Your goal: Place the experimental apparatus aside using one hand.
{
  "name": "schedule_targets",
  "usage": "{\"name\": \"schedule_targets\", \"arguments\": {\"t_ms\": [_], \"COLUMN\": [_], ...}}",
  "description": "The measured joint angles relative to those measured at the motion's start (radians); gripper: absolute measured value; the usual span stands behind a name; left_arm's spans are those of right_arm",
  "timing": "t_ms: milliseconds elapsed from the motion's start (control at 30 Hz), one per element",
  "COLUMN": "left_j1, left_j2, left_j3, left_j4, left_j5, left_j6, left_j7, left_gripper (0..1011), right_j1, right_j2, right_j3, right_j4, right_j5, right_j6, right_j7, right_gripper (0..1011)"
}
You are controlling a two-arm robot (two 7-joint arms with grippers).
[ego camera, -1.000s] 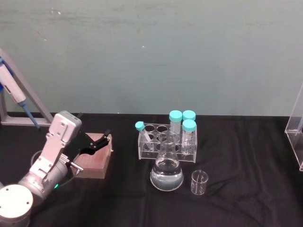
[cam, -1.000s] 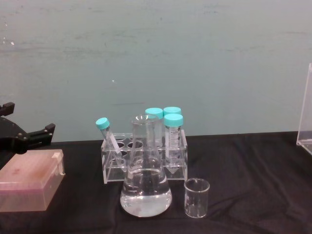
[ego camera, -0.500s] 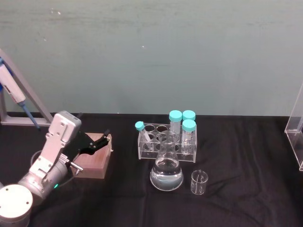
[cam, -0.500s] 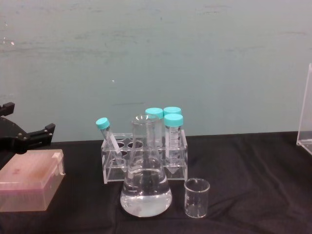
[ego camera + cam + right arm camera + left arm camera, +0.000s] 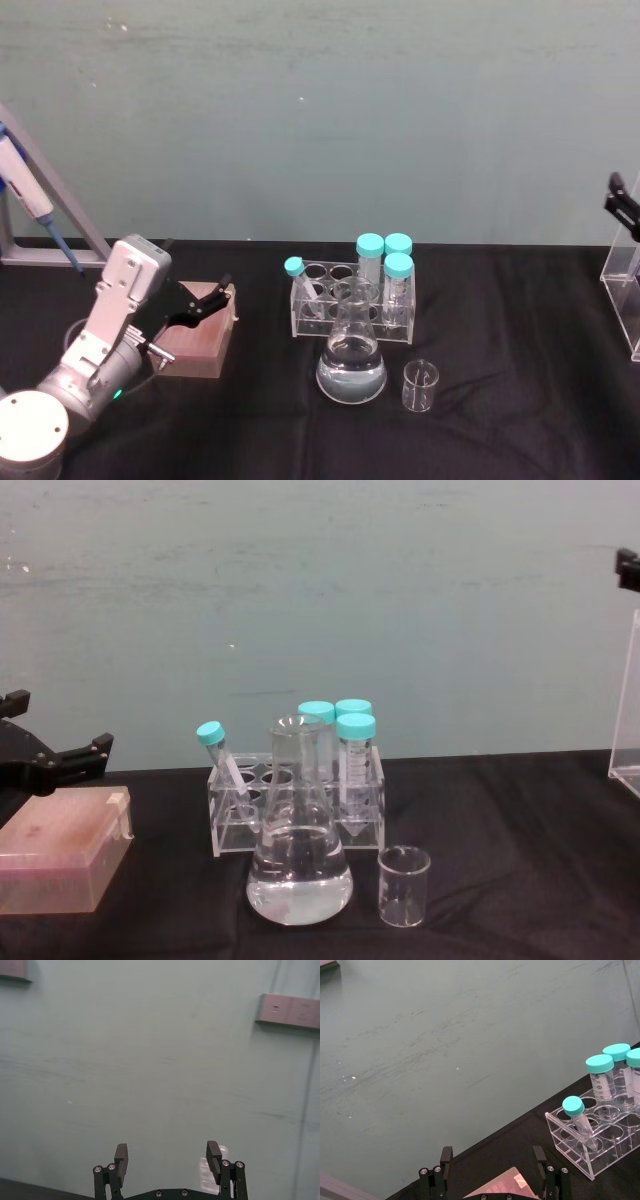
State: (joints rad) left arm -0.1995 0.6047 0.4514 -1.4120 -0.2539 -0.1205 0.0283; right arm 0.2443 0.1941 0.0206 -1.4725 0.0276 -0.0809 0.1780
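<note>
the right gripper [image 5: 621,206] is now entering at the right edge, where it was absent before. the tube rack [image 5: 352,300], conical flask [image 5: 352,368] and beaker [image 5: 421,387] are sitting grouped at the middle of the counter [image 5: 520,430]. risk: in descending, this gripper is liable to clip the acrylic stand [image 5: 620,300] or tip the flask, spilling liquid. it is hovering high, facing the wall, fingers apart. the left gripper [image 5: 218,295] is idling, fingers apart, over the pink box [image 5: 200,345].

conical flask [image 5: 351,372]: clear glass | tablecloth [image 5: 520,320]: matt black | rack [image 5: 229,834]: clear acrylic
</note>
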Motion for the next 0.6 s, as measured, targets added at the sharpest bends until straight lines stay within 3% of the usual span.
{"name": "schedule_targets", "arguments": {"t_ms": [200,600], "left_j1": [0.000,0.000], "left_j2": [0.000,0.000], "left_j3": [0.000,0.000], "left_j4": [0.000,0.000], "left_j5": [0.000,0.000], "left_j6": [0.000,0.000], "left_j7": [0.000,0.000], "left_gripper": [1000,1000], "right_j1": [0.004,0.021], "right_j2": [0.015,0.060], "right_j3": [-0.034,-0.119], "right_j4": [-0.007,0.002], "right_j5": [0.019,0.095], "right_j6": [0.008,0.096], "right_j7": [0.042,0.164], "right_gripper": [1000,1000]}}
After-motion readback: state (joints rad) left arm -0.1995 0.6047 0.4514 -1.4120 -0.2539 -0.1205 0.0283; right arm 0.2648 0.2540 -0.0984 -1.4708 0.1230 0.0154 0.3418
